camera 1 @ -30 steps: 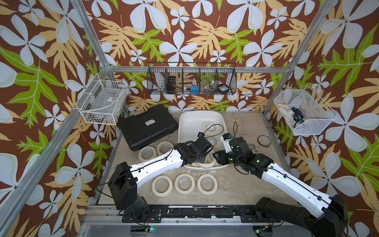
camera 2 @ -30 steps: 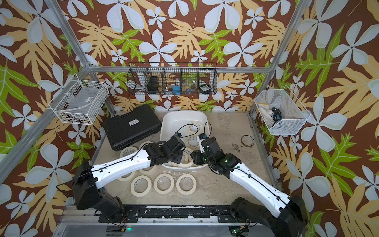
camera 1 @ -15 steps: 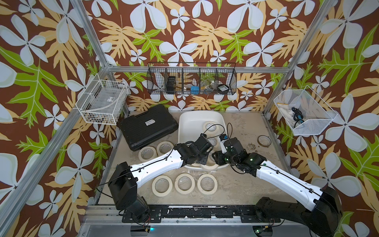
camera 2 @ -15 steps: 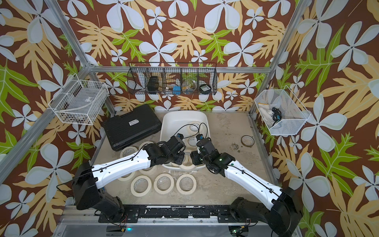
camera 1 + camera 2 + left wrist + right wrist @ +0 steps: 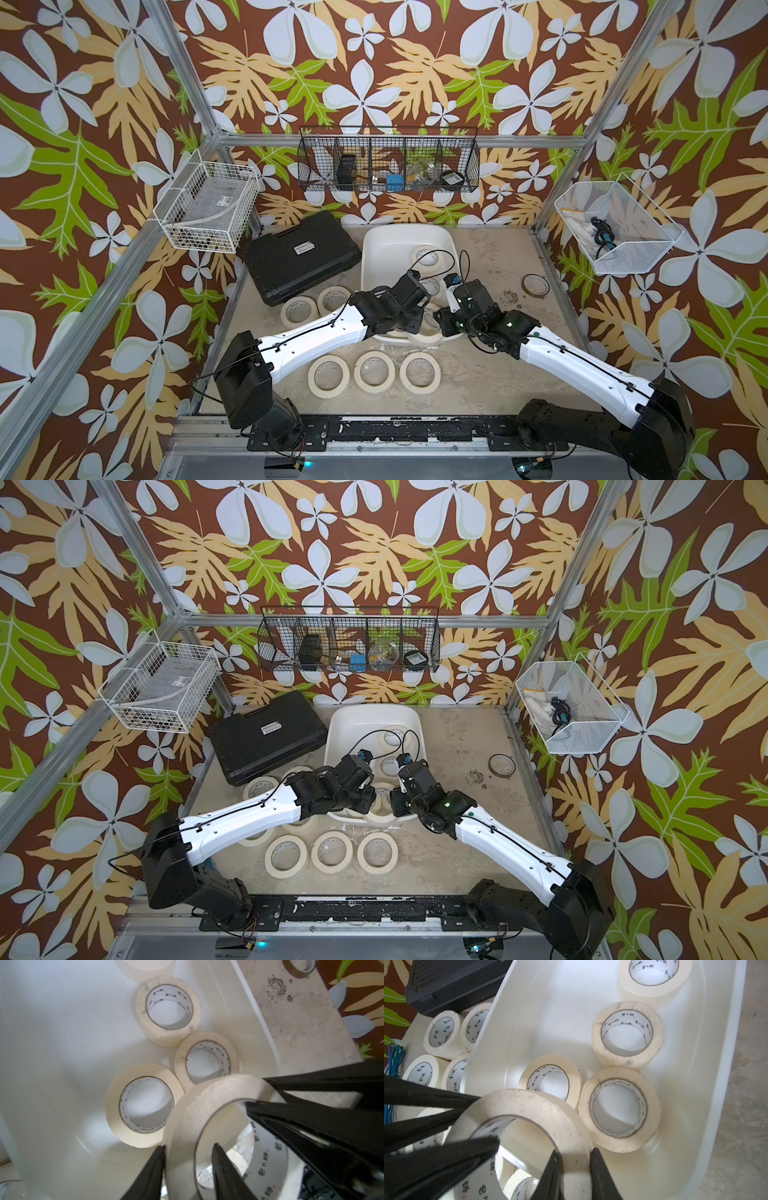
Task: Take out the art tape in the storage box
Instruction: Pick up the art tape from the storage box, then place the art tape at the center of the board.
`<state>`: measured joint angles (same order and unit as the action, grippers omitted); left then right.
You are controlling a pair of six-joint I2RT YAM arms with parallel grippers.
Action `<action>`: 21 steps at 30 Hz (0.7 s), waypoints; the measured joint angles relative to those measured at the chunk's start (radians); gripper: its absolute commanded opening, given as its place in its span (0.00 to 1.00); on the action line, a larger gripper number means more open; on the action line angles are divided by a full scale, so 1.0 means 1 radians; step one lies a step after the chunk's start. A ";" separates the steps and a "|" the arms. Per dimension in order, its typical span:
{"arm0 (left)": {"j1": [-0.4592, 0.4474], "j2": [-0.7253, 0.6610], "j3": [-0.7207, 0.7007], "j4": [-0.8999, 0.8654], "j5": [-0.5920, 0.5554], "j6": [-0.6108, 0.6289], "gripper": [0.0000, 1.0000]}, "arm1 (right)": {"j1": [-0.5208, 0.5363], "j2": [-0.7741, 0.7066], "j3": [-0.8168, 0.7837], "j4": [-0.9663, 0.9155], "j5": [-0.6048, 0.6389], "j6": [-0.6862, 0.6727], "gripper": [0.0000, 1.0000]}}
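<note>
The white storage box (image 5: 399,241) (image 5: 370,717) stands mid-table. Several cream art tape rolls lie flat inside it (image 5: 627,1036) (image 5: 145,1103). One roll (image 5: 529,1105) (image 5: 218,1093) is tilted up at the box's near end, between both grippers. My right gripper (image 5: 574,1157) (image 5: 440,322) is shut on this roll's wall, one finger inside the ring and one outside. My left gripper (image 5: 188,1153) (image 5: 417,322) straddles the opposite side of the same roll and is open, with a gap at its inner finger. Several more rolls (image 5: 374,371) lie on the table.
A black ribbed case (image 5: 301,255) lies left of the box, with two rolls (image 5: 297,311) beside it. A thin brown ring (image 5: 535,285) sits on the table at the right. Wire baskets hang on the left (image 5: 205,208), back (image 5: 386,166) and right (image 5: 615,232) walls.
My right gripper moved in toward the left gripper and closed on the raised roll. My left gripper's jaws opened off that same roll.
</note>
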<state>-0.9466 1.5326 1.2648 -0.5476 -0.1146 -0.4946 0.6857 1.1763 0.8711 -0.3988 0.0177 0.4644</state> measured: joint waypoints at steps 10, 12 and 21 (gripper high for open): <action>0.000 -0.194 -0.081 0.102 0.015 -0.031 0.79 | 0.000 -0.080 0.027 -0.121 0.067 -0.027 0.00; 0.000 -0.234 -0.102 0.108 -0.001 -0.032 0.82 | 0.000 -0.107 0.027 -0.163 0.084 -0.027 0.00; 0.019 -0.277 -0.144 0.126 -0.047 -0.031 0.82 | -0.001 -0.309 -0.037 -0.282 0.172 0.069 0.00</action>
<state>-0.9279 1.2556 1.1206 -0.4213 -0.1619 -0.5259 0.6846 0.8673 0.8341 -0.6804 0.1898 0.5335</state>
